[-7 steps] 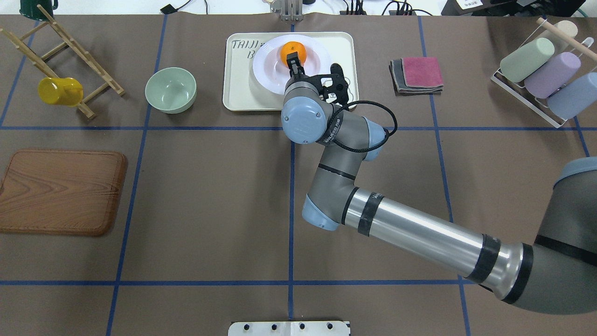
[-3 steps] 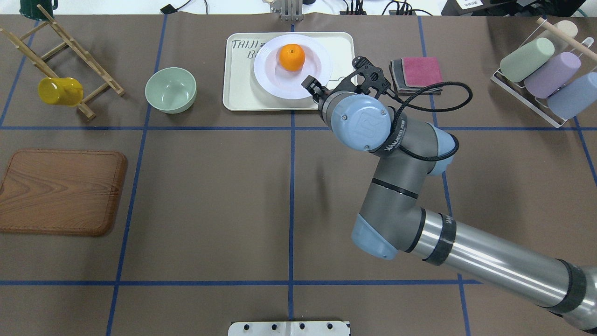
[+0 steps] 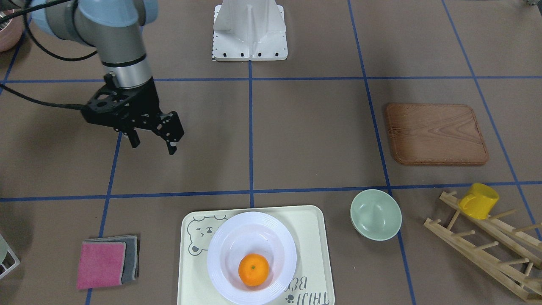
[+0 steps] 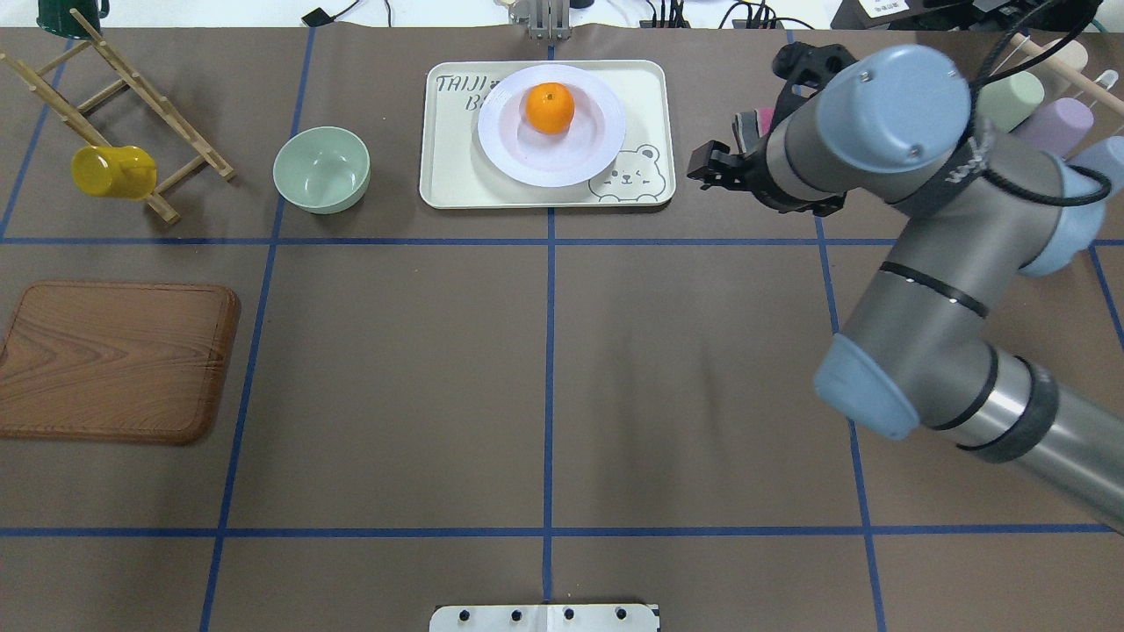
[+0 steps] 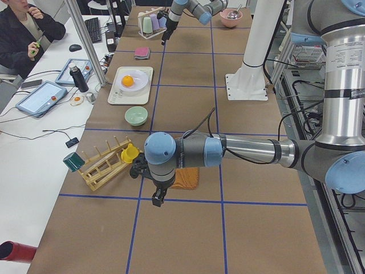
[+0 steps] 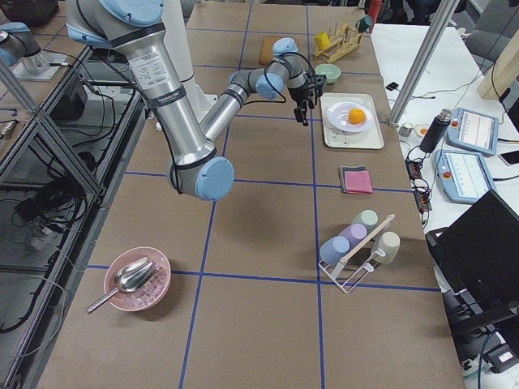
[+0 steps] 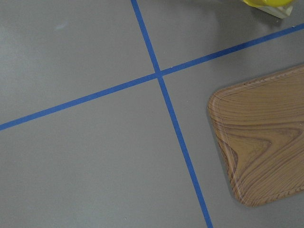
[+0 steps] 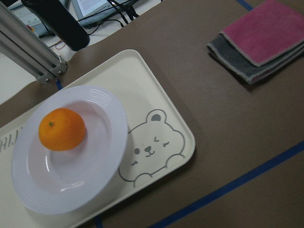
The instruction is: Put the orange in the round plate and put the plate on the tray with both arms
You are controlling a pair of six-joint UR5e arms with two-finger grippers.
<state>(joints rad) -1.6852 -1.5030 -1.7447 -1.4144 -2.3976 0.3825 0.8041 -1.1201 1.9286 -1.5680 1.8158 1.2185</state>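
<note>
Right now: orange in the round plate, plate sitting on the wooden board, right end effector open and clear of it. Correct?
One thing is off. The round plate sits on the tray, not on the wooden board, as the overhead exterior view shows. The rest holds: the orange is in the plate, and the right end effector is open and clear of it.

Bowl [image 3: 376,220], folded cloths [image 3: 106,262] flanking tray [image 3: 311,224]
</note>
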